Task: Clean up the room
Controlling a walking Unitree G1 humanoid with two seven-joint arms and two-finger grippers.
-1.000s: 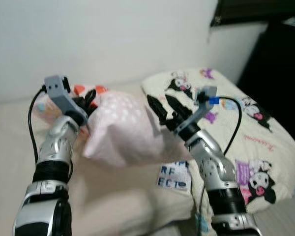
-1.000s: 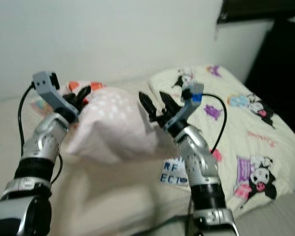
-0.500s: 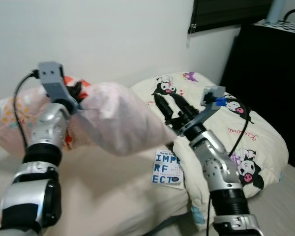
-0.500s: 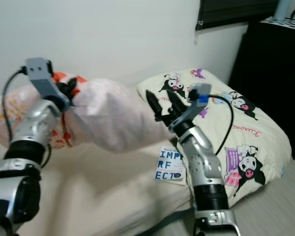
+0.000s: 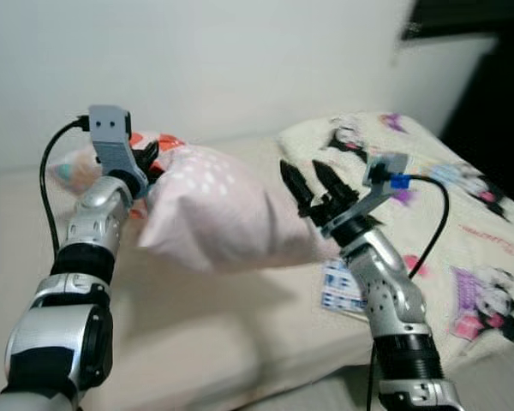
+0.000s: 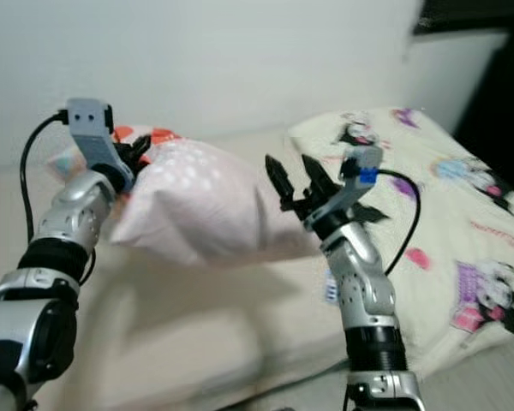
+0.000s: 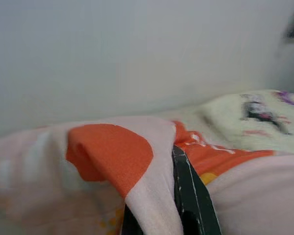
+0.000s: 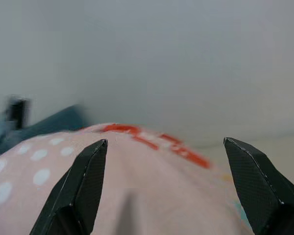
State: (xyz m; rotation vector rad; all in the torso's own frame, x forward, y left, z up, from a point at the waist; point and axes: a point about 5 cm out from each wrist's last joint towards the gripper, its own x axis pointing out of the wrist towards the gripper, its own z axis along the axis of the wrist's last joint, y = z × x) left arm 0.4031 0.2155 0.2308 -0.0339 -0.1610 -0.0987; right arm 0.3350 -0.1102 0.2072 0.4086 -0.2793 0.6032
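A pink pillow [image 5: 223, 214] with white dots is held up above the bed. My left gripper [image 5: 152, 163] is shut on a fold at its middle; in the left wrist view a black finger [image 7: 191, 196] presses into the pink and orange fabric [image 7: 108, 152]. My right gripper [image 5: 304, 173] stands open at the pillow's right end, touching or nearly touching it. In the right wrist view the dotted pillow [image 8: 152, 196] bulges between the two spread fingers [image 8: 83, 186].
A cream pillow [image 5: 463, 223] printed with cartoon figures lies to the right. A lettered booklet [image 5: 338, 287] rests on the beige bed [image 5: 197, 342] beside it. The other end of the held pillow [image 5: 73, 167] hangs behind my left arm.
The camera has swung, so the whole picture has shifted and blurred. My left gripper still holds the pink pillow up, and my right gripper stays open at its end.
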